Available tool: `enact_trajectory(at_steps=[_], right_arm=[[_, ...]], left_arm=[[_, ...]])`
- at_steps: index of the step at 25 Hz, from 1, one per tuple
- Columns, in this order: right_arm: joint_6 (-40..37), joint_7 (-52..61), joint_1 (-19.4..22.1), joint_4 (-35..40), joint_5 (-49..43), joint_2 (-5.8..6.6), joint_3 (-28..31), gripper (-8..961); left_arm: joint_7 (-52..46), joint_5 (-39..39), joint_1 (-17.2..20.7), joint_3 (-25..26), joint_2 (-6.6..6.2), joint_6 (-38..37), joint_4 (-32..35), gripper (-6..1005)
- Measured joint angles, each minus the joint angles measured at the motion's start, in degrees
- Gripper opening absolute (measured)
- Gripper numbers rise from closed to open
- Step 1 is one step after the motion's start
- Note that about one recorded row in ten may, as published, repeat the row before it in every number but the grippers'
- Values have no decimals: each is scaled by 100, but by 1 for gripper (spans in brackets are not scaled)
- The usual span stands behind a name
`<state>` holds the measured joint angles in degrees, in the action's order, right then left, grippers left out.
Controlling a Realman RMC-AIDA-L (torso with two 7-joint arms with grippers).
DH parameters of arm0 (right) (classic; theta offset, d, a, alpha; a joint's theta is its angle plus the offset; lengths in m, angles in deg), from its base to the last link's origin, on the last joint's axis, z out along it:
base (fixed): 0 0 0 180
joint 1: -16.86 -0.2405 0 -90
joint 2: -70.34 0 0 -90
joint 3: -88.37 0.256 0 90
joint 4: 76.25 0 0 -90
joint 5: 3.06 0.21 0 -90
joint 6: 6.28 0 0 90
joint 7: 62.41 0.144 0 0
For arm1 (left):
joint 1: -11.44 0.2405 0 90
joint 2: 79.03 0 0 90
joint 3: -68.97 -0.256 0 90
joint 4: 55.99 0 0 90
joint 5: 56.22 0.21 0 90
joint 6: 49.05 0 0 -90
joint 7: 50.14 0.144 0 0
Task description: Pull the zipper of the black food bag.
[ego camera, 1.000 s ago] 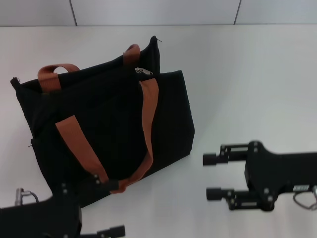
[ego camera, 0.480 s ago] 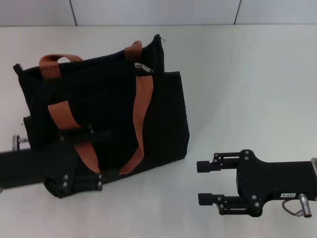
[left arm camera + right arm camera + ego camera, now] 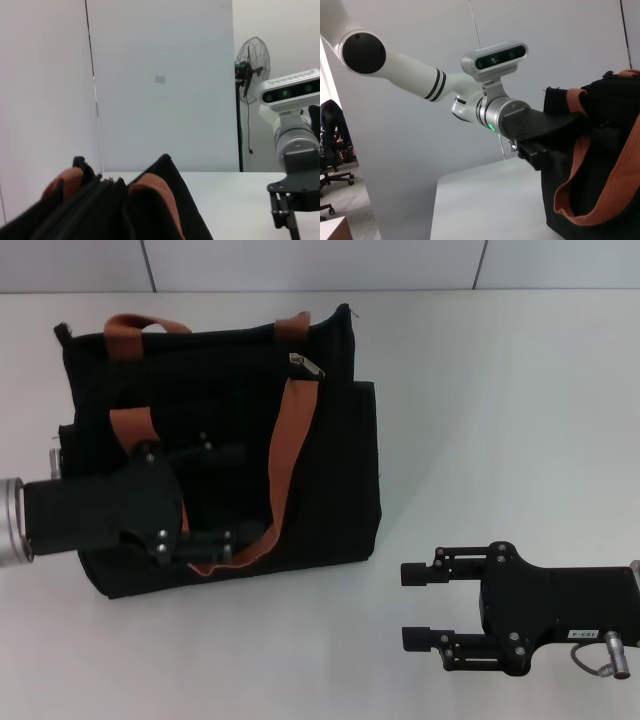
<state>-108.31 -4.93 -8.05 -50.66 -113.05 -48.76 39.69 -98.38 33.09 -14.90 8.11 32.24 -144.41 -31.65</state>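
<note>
A: Count?
B: One black food bag (image 3: pixel 330 470), upper left of head frame, upright on white table (image 3: pixel 500 390). Two orange straps (image 3: pixel 290 450). One zipper (image 3: pixel 306 363), silver tab near top centre of bag, by right strap. Two grippers.

A: Left gripper (image 3: pixel 232 495)?
B: Over front face of bag, left-centre of frame, fingers spread, one above the other, clamping nothing visible. Lower finger right at strap loop; contact unclear.

A: Right gripper (image 3: pixel 418 605)?
B: Lower right of frame, over bare table, well apart from bag. Released, fingers parallel with gap, empty.

A: Change vs 0.5 s ago?
B: Bag squarer and shifted up in frame. Left gripper moved up and right, further onto bag front. Right gripper about same spot. Zipper tab slightly up-right along with bag.

A: Wrist views?
B: Left wrist: bag top and strap tops, right arm at right edge. Right wrist: left arm against bag.
</note>
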Motion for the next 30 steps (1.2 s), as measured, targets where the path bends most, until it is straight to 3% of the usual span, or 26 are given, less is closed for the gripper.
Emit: enact_trajectory(at_steps=[9,12,17,24,30], right_arm=[[0,-50,-11,-59,18,-16,-1,638],[0,-73,-55,-129,20,-21,-20,640],[-1,-177,-90,-259,28,-38,-52,643],[211,-1122,-149,-893,31,-44,-51,758],[473,-1549,-244,-1200,31,-53,-49,823]], left_arm=[[-305,-2,42,81,-2,-310,59,813],[-420,-8,353,-61,39,-757,35,813],[-574,-6,724,-516,67,-735,-86,813],[-534,30,1034,-758,47,-586,-212,813],[-532,263,1038,-737,60,-492,-214,813]])
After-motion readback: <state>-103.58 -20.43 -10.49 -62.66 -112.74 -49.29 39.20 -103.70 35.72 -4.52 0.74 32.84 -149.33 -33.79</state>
